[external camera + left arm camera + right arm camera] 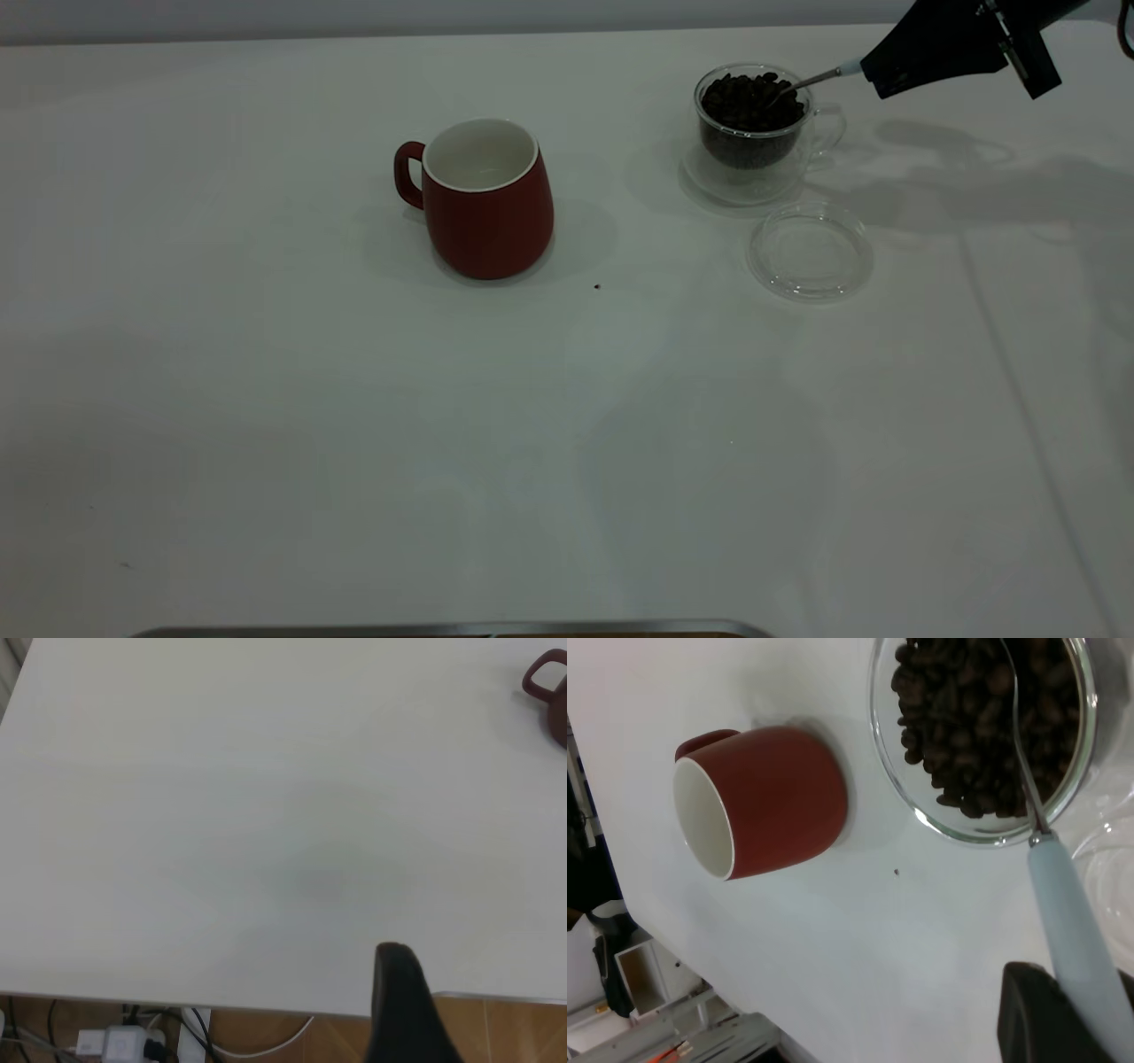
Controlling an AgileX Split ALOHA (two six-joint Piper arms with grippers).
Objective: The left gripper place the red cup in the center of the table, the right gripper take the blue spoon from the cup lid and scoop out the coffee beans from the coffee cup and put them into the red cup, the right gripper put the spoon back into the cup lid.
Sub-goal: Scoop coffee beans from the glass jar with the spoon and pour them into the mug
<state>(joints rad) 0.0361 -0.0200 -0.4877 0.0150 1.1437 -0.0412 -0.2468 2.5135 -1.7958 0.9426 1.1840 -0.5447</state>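
The red cup point(492, 221) stands upright near the middle of the white table point(354, 443), handle to the left, its white inside bare. At the back right is the clear coffee cup point(753, 151), filled with coffee beans point(751, 99). My right gripper point(873, 75) hovers just right of it, shut on the blue spoon point(819, 78). In the right wrist view the spoon's pale handle point(1072, 921) runs from the gripper point(1090, 1010) and its metal bowl lies in the beans point(970, 718). The cup lid point(811, 251) lies bare in front of the coffee cup. My left gripper point(403, 992) hovers high near a table edge, far from the red cup point(561, 722).
A small dark speck point(596, 286) lies on the table right of the red cup. A metal edge point(443, 631) runs along the front of the exterior view. Below the table edge in the left wrist view are a power strip and cables point(115, 1041).
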